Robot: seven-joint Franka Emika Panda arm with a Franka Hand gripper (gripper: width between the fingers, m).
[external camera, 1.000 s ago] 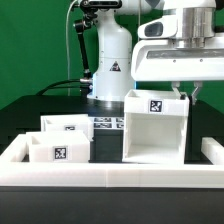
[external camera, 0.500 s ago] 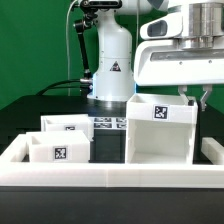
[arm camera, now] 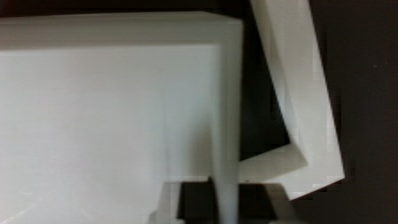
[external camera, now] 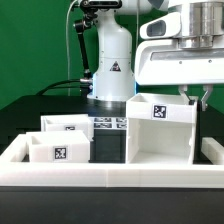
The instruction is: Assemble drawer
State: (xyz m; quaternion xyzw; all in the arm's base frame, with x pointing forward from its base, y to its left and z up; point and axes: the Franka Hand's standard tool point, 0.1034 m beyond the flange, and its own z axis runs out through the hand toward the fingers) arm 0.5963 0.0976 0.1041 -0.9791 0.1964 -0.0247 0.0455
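Observation:
The drawer's large white hollow casing (external camera: 160, 135) stands on the black table toward the exterior view's right, its open side facing the camera and a tag on the front of its top band. My gripper (external camera: 190, 97) is over its right wall and shut on that wall's top edge. In the wrist view the thin wall (arm camera: 228, 195) runs between my two dark fingers (arm camera: 263, 205), and the casing's broad white face (arm camera: 107, 110) fills most of the picture. Two smaller tagged trays (external camera: 65, 124) (external camera: 57, 150) sit at the exterior view's left.
A low white border wall (external camera: 100, 176) runs along the front and both sides. The marker board (external camera: 106, 124) lies between the trays and the casing. The arm's white base (external camera: 110, 65) stands behind.
The casing has shifted toward the exterior view's right with my gripper on its wall. In the last half second it has hardly moved. The trays have not moved.

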